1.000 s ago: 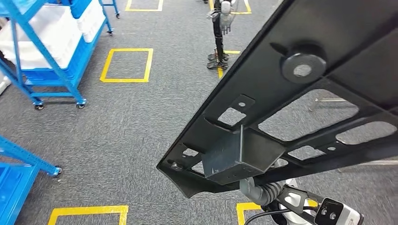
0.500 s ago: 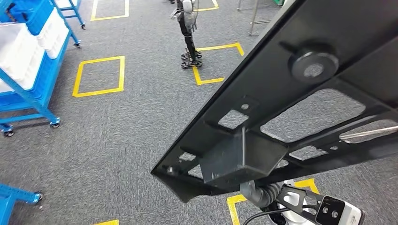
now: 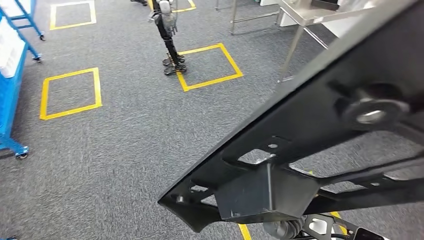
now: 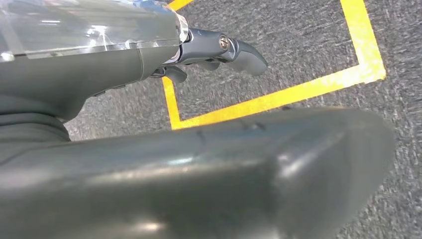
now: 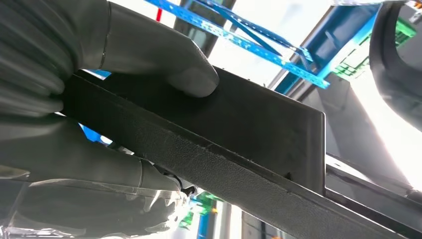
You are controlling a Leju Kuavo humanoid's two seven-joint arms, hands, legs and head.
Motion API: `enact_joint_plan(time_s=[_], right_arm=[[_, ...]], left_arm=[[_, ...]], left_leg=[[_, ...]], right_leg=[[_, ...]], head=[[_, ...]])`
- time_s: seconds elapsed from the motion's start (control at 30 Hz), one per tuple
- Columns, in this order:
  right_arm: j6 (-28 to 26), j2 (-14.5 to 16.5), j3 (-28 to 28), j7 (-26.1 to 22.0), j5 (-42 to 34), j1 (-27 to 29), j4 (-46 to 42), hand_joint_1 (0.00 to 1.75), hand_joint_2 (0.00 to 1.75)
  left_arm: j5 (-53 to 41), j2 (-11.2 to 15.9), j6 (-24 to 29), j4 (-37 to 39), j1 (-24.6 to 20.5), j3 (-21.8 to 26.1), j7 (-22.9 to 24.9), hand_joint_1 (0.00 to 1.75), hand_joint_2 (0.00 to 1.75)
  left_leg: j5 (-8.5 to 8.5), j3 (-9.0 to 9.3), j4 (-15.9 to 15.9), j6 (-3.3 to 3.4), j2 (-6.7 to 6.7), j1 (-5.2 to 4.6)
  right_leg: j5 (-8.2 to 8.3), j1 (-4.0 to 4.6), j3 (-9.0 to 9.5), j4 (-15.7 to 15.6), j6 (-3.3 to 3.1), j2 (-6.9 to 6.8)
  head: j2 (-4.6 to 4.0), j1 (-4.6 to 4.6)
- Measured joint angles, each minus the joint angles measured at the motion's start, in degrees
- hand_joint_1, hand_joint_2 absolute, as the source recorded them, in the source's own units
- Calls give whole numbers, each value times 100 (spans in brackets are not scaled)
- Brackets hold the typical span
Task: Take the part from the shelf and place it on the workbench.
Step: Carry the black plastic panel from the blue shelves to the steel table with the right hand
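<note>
Fingers [image 5: 149, 55] of right hand [image 5: 74, 99] clamped on black part [image 3: 320, 125]: thick grey thumb pressed on one flat face of the part's box-shaped bracket [image 3: 265, 197], darker fingers wrapped against the opposite side, edge of the bracket running out between them. Part is a long flat black frame with cut-out windows and a round boss [image 3: 372, 107], carried in the air above the floor, extending up and away from the fingers toward the far right, near tip just past the fingers on the left. Grey ribbed wrist [image 3: 282, 229] of the right arm sits directly under the bracket in the head view.

Left hand [image 4: 214, 50] holds nothing, fingers [image 4: 244, 55] open and extended over grey carpet [image 3: 115, 150], away from the part. A rounded grey surface fills the near side of the left wrist view, blurred.

Beyond the fingers: carpet with yellow taped squares [image 3: 70, 92], one more [image 3: 207, 65] farther out. Another robot's leg and hanging hand [image 3: 167, 30] stand at the edge of that far square. Metal-framed worktop [image 3: 310, 17] at far right, well apart from the part. Blue wheeled shelf [image 3: 12, 75] at far left edge with a white bin on it.
</note>
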Motion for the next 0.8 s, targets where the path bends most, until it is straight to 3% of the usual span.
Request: enact_joint_plan(time_s=[0.03,0.1,0.17,0.2,0.27,0.33,0.4,0.47,0.5,0.53,0.57,0.63,0.7,0.77,0.8], right_arm=[[45,-13,3,0,-16,-8,37,169,175],[11,-27,60,8,-25,-101,115,169,175],[-214,-32,246,95,-27,-292,181,169,175],[-360,-35,372,174,-33,-393,205,169,175],[-607,-42,642,329,-57,-555,241,169,175],[-715,-49,892,387,-78,-698,286,169,175],[-753,-56,1100,351,-82,-814,350,169,175],[-774,-69,1247,302,-87,-875,428,169,175],[-783,-77,1298,291,-97,-897,461,169,175],[-793,-81,1339,289,-113,-927,493,169,175],[-804,-84,1364,291,-134,-964,518,169,175],[-829,-84,1385,297,-178,-1048,558,169,175],[-845,-84,1388,297,-206,-1107,590,169,175],[-855,-85,1387,293,-224,-1136,615,169,175],[-865,-86,1380,292,-233,-1150,620,169,175]], left_arm=[[0,0,-2,0,-3,1,-8,0,0],[-17,1,-48,0,-23,1,-32,0,0],[-59,11,-133,0,-45,0,-49,0,0],[-86,19,-170,0,-61,-1,-50,0,0],[-133,33,-211,0,-112,-8,-45,0,0],[-169,41,-223,0,-153,-15,-45,0,0],[-175,48,-215,0,-147,-16,-48,0,0],[-142,49,-199,0,-118,-13,-45,0,0],[-116,48,-197,0,-110,-11,-43,0,0],[-92,47,-200,0,-109,-8,-43,0,0],[-72,46,-204,0,-114,-7,-43,0,0],[-46,46,-219,0,-124,-4,-48,0,0],[-36,46,-239,0,-128,-3,-61,0,0],[-37,47,-265,0,-142,-3,-93,0,0],[-48,50,-281,0,-156,-3,-114,0,0]], left_leg=[[-6,5,1,-3,66,-6],[-26,30,1,-25,179,-22],[-54,54,5,-71,291,-48],[-65,62,5,-97,348,-56],[-87,82,3,-153,445,-57],[-224,33,191,-215,271,-36],[-563,-247,828,-265,-54,-6],[-829,-616,1547,-297,-176,9],[-812,-704,1682,-309,-188,18],[-675,-682,1578,-319,-195,29],[-451,-556,1260,-326,-223,46],[-89,-230,477,-330,-436,87],[-9,-91,136,-292,-589,98],[5,-89,115,-215,-507,83],[23,-86,96,-174,-448,82]], right_leg=[[138,-2,88,-175,-8,-34],[476,32,506,-958,-66,-243],[623,95,793,-1515,-135,-423],[614,121,821,-1593,-157,-438],[643,109,815,-1622,-196,-301],[683,68,853,-1687,-249,-182],[702,49,879,-1717,-289,-63],[702,49,873,-1704,-303,81],[700,49,872,-1693,-300,156],[695,45,874,-1677,-292,233],[685,39,878,-1657,-277,310],[658,29,857,-1595,-227,447],[660,23,801,-1553,-160,560],[685,14,756,-1557,-88,655],[663,13,734,-1529,-58,600]], head=[[0,0],[0,0],[0,-1],[0,-1],[0,-2],[0,-3],[0,-3],[0,-2],[0,-2],[0,-2],[0,-2],[0,-2],[0,-3],[0,-3],[0,-2]])
